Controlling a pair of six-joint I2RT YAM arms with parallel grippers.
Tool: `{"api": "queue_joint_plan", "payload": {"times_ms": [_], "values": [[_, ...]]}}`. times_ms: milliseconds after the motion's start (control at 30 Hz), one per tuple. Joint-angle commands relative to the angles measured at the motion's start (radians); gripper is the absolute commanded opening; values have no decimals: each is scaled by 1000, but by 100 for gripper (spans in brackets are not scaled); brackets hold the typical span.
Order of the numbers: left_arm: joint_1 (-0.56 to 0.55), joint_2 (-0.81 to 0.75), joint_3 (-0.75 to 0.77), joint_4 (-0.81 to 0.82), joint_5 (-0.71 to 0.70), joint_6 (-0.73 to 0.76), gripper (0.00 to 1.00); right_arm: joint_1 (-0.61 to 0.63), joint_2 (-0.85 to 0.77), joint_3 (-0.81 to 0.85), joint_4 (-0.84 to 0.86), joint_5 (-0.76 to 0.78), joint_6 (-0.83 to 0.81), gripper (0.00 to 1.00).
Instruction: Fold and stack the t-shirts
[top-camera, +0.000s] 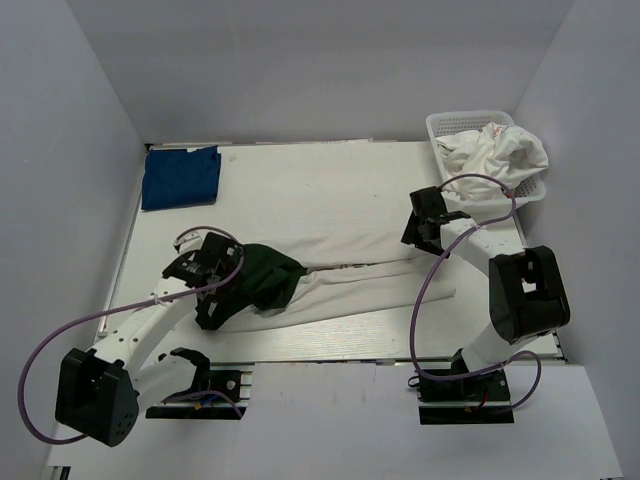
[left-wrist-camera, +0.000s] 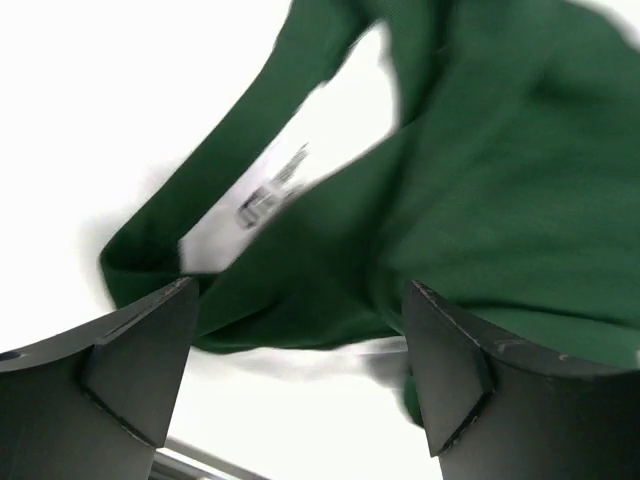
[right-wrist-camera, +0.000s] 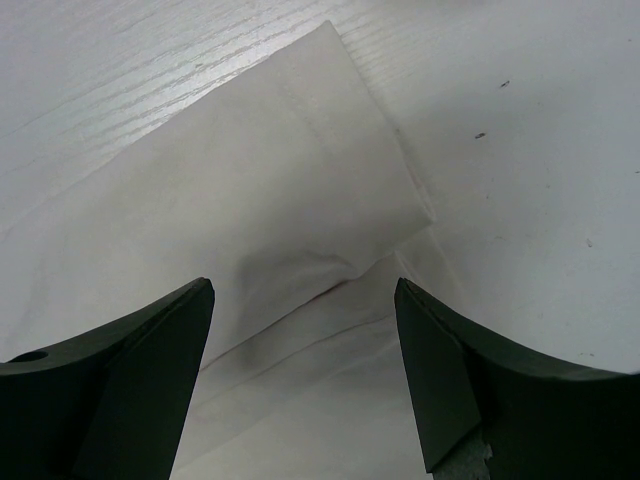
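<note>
Left claw: yours stands spread over the green sleeve end of the shirt.
Right claw: spread above its white hem corner.
Room: surface runs wide past its far edge.

From my end the desk reads as white-painted wood, with fine grain showing through a matt coat. The t-shirt is soft matt cloth: the white body is smooth with shallow creases, the green part equally dull. The fingers look like dull black plastic. The basket is white plastic lattice, the blue shirt matt cloth.
</note>
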Motion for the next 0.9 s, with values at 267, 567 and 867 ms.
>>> {"api": "queue_joint_plan", "payload": {"times_ms": [267,567,867], "values": [[-18,11,-47,406,556,343,95,103,-96,24,29,-58,-113,78],[-27,6,-101,461,515,343,55,276,-128,15,102,-225,-286,78],[-27,-58,-102,389,446,323,19,549,-56,114,111,-432,-494,76]]}}
